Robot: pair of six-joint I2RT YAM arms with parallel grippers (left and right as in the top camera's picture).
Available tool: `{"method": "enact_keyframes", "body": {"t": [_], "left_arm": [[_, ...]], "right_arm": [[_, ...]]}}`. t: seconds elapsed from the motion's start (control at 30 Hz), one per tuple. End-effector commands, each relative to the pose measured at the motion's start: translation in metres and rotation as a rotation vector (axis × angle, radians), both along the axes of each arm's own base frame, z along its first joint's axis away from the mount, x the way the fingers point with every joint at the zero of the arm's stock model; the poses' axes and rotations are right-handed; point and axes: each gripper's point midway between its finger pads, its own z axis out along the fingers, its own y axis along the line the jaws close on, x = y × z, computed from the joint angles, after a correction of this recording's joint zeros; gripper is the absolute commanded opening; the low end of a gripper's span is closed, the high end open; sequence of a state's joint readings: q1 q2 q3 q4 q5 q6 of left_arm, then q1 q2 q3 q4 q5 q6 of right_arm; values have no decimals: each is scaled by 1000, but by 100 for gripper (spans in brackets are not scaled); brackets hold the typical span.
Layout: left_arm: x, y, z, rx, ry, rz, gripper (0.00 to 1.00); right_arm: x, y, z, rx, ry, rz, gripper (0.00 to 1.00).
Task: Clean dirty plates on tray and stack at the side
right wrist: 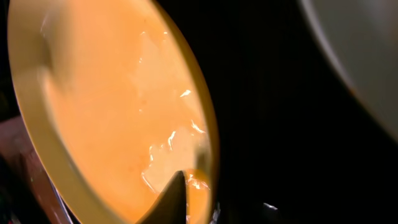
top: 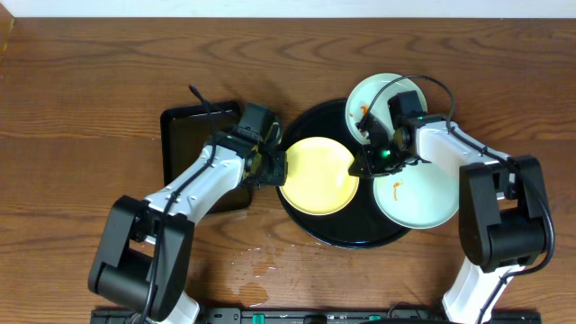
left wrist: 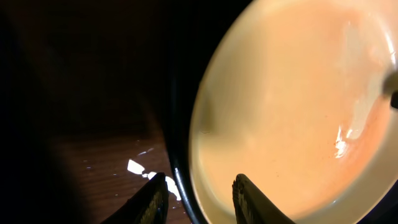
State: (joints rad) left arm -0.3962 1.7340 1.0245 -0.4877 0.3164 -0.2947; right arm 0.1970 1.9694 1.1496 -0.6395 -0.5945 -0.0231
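A pale yellow plate [top: 317,175] lies on the round black tray [top: 346,236]. My left gripper [top: 280,167] is open at the plate's left edge, one finger [left wrist: 155,200] outside the tray rim [left wrist: 180,180] and the other over the yellow plate [left wrist: 292,99]. My right gripper [top: 365,164] is at the plate's right edge. One of its fingertips [right wrist: 177,198] rests on the yellow plate [right wrist: 106,106] just inside the rim, and its other finger is lost in the dark. Two mint plates with orange smears, one at the back [top: 385,101] and one at the right [top: 418,196], overlap the tray.
A smaller rectangular black tray [top: 191,144] lies left of the round one, under my left arm. Small wet spots [top: 256,265] shine on the wooden table in front of the tray.
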Motion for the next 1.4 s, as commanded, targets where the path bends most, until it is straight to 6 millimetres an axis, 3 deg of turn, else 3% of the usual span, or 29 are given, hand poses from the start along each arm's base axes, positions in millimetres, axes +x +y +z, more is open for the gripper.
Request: {"method": "enact_keyframes", "body": {"t": [0.0,0.2,0.3,0.37,0.67,0.83,1.07,1.37], "left_arm": [[2,-7,2,-15,-2,-10,36],[2,-7,2,-15,-2,-10,36],[3,-7,4,-18,-8,-6,36],[6,-5,10,-23,-17,0,43],[17,21,67,-59,-122,78,52],[17,48,83,-55,-137,149,52],[12,87,79,-17,-86,223,52],[7,122,74,1,-33,318,51]], "right_arm": [[-1,3,-2,56,27,1,5],[6,1,12,54,-12,-16,1],[15,-14,21,-40,-54,-77,1],[22,-23,32,-98,-104,-108,1],[39,-49,105,-232,-349,-219,1],[39,-57,127,-408,-466,-262,1],[30,-48,144,-710,-639,-233,1],[8,-14,181,-929,-888,-177,1]]}}
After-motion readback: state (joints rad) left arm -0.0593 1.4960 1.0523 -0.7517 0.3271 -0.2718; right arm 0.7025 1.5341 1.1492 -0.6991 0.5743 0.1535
